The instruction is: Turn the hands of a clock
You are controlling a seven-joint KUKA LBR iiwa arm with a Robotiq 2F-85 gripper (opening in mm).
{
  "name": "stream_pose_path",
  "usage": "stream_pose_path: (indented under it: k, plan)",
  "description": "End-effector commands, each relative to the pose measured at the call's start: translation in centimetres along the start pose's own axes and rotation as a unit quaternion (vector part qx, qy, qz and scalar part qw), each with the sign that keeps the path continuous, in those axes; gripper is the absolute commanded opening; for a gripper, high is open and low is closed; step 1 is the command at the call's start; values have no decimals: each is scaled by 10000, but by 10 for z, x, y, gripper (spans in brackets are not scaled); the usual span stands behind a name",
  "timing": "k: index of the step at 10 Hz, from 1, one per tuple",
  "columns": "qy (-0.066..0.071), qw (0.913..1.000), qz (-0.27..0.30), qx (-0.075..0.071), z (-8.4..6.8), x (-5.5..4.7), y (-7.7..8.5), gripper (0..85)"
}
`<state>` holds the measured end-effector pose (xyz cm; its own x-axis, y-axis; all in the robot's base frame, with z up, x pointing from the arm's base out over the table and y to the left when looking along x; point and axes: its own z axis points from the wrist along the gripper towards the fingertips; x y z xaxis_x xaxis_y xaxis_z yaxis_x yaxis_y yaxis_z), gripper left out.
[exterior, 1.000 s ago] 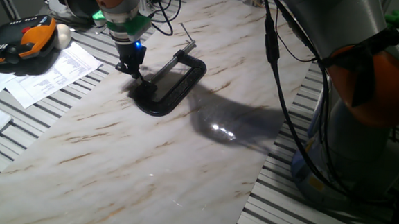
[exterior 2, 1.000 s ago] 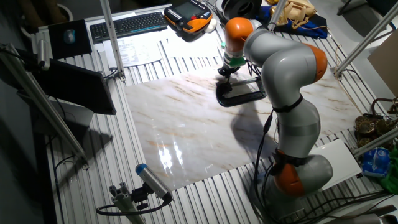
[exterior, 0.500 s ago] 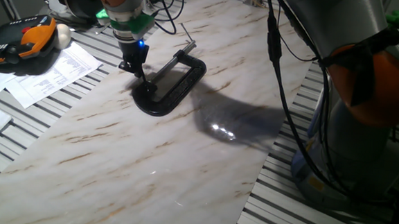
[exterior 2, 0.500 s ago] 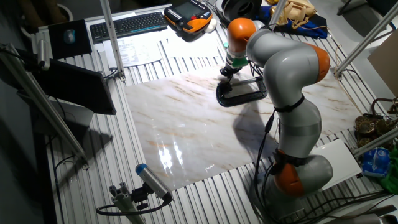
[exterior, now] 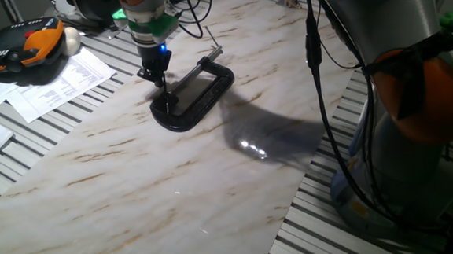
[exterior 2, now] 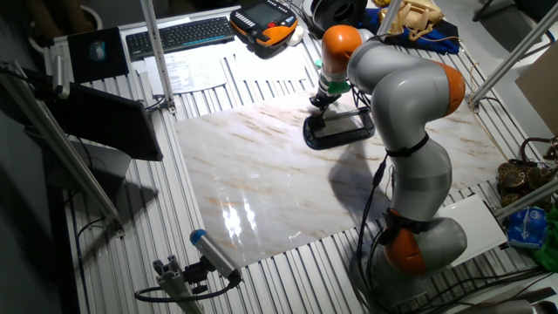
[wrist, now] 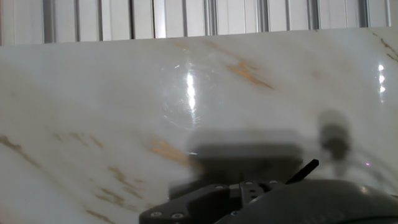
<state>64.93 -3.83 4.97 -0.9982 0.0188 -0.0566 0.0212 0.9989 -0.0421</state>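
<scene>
The arm has crept along the C-clamp, hand low at its rounded end.

On the table (exterior: 206,204) the C-clamp (exterior: 193,93) lies flat, long axis from near-left to far-right, its screw rod pointing far-right. Over the last second the hand (exterior: 157,82) slid slightly right, closer over that end; whether its fingers are closed I cannot tell. The handle pokes up-left.

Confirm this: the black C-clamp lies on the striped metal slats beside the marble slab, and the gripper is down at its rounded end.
Not quite. The black C-clamp lies on the marble slab itself, not the slats, as one fixed view shows. The gripper is indeed down at its rounded end.
</scene>
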Motion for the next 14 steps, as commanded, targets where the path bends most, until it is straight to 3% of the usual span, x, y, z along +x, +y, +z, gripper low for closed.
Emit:
stream_pose_path:
  k: [1,14]
  plan:
    - [0,10000,-1,-3,0,1,-1,0]
    - [78,9999,-75,-63,-2,12,-10,0]
